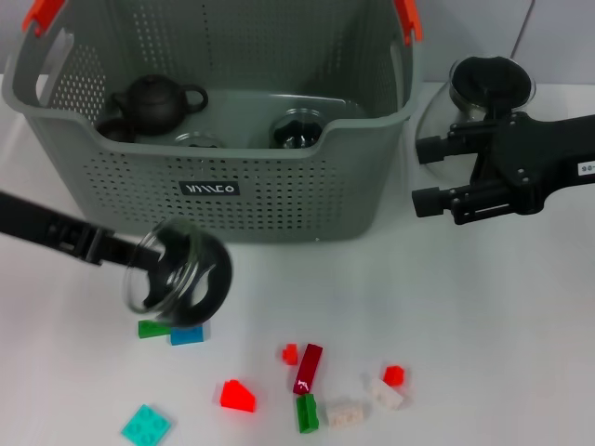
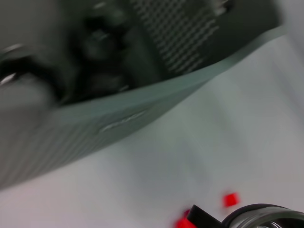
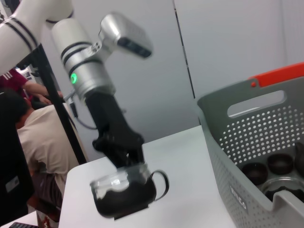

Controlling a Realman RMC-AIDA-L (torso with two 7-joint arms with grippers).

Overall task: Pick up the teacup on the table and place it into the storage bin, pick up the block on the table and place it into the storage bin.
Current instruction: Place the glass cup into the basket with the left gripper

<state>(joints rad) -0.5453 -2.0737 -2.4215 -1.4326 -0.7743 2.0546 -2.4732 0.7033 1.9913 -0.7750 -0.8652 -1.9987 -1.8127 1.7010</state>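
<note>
Item: teacup (image 1: 177, 269). Clear glass with dark lower body and loop handle, lifted off the desk (image 1: 483, 325) in the left end effector (image 1: 139, 260), just in front of the near wall of the storage bin (image 1: 279, 177) and below its rim. Seen in the right wrist view (image 3: 124, 187) hanging beneath the black fingers, clamped at the rim. Judged light, rigid, smooth and breakable; slippery under hard pads. Best taken at the rim or handle, with modest squeeze, and set down rather than dropped.

Item: storage bin. Grey-green, perforated, orange-red tabs at the far corners, black label on the near wall. Already containing a dark teapot (image 1: 153, 102) and further dark and glass ware; risk of glass striking glass on release.

Item: blocks. Small plastic bricks scattered on the near desk: dark red brick (image 1: 309, 367), red wedge (image 1: 237, 396), teal plate (image 1: 146, 426), green, blue and white pieces close by. Judged light, stiff, not fragile; best pinched across flat sides.

Item: right end effector (image 1: 428, 175). Idle at right, above the desk beside the bin, jaws spread wide, empty. Clear glass pot (image 1: 483, 88) just beyond it.
</note>
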